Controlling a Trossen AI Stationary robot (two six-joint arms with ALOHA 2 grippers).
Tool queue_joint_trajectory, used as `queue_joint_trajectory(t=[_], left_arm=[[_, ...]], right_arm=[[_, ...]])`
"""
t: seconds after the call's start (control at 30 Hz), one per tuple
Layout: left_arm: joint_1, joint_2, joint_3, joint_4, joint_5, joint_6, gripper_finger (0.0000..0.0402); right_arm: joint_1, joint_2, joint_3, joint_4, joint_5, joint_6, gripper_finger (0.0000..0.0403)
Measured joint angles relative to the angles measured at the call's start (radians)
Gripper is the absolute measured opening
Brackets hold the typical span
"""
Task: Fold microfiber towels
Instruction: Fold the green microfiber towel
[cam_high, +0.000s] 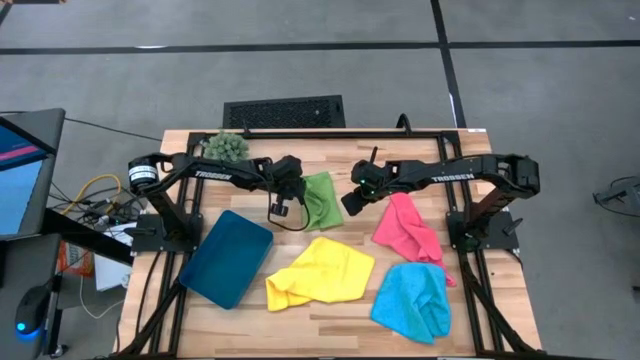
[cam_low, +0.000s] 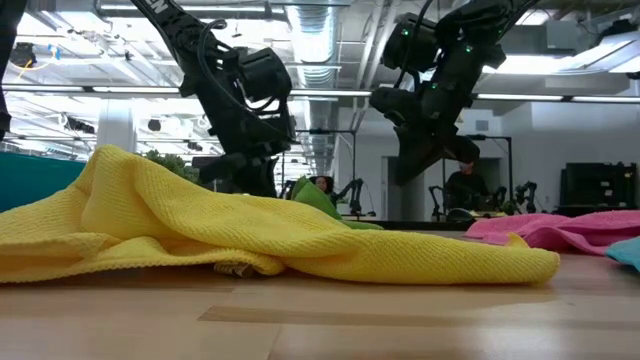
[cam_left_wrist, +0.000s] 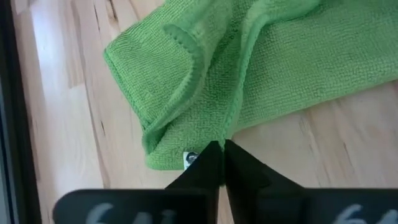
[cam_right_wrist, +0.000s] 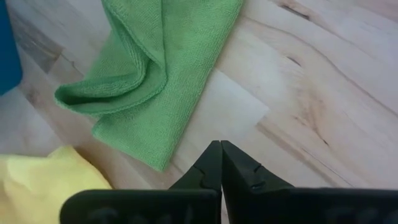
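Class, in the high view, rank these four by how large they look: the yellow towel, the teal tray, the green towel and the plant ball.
1. yellow towel and teal tray: these look about alike, so no ranking between them.
2. green towel, lying folded.
3. plant ball, the smallest.

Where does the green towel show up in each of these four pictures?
High view: green towel lies at table centre, between the two arms.
Low view: only a green sliver peeks up behind the yellow towel.
Left wrist view: fills the upper frame, its edge at the shut left end effector.
Right wrist view: upper left.
Shared landmark in all but the left wrist view: the yellow towel.
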Motion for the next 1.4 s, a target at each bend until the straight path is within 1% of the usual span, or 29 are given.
queue_joint_trajectory(t=[0.07,0.17,0.33,0.43,0.53,0.63,0.7,0.97,1.07,1.13,1.2,1.3,1.4], left_arm=[[-0.004,0.0,0.011,-0.015,-0.002,-0.02,0.0005],[-0.006,0.0,0.059,-0.064,0.0,-0.044,0.0002],[-0.006,0.0,0.135,-0.096,0.0,-0.045,0.0001],[-0.003,0.0,0.159,-0.073,0.001,-0.044,0.0001],[0.001,0.0,0.161,-0.015,0.003,-0.045,0.0001],[0.001,0.001,0.162,0.011,0.004,-0.05,0.0],[0.001,0.017,0.163,0.044,0.011,-0.053,0.0],[0.001,0.106,0.19,0.069,-0.001,-0.103,0.0],[0.001,0.114,0.205,0.102,-0.011,-0.133,0.0001],[0.001,0.116,0.216,0.123,-0.003,-0.134,0.0009],[0.001,0.116,0.233,0.105,0.003,-0.137,0.0024],[0.001,0.117,0.264,0.088,0.012,-0.17,0.0058],[0.001,0.117,0.277,0.075,0.047,-0.192,0.0102]], right_arm=[[0.0,0.0,0.0,0.0,0.0,0.002,0.0026],[0.0,0.0,0.0,0.0,0.0,0.002,0.0026],[0.0,0.0,0.0,0.0,0.0,0.002,0.0026],[0.0,0.0,0.0,0.0,0.0,0.002,0.0026],[0.0,0.0,0.0,0.0,0.0,0.002,0.0026],[0.0,0.0,0.0,0.0,0.0,0.002,0.0026],[0.0,0.0,0.0,0.0,0.0,0.002,0.0026],[0.0,0.0,0.001,0.004,-0.001,0.01,0.0027],[0.001,0.0,0.001,0.006,-0.001,0.01,0.0027],[0.006,0.0,0.001,0.005,0.0,0.011,0.0027],[0.011,0.0,0.001,0.005,-0.001,0.011,0.0027],[0.019,0.0,0.001,0.005,0.0,0.011,0.0027],[0.02,0.0,0.001,0.005,0.0,0.011,0.0027]])
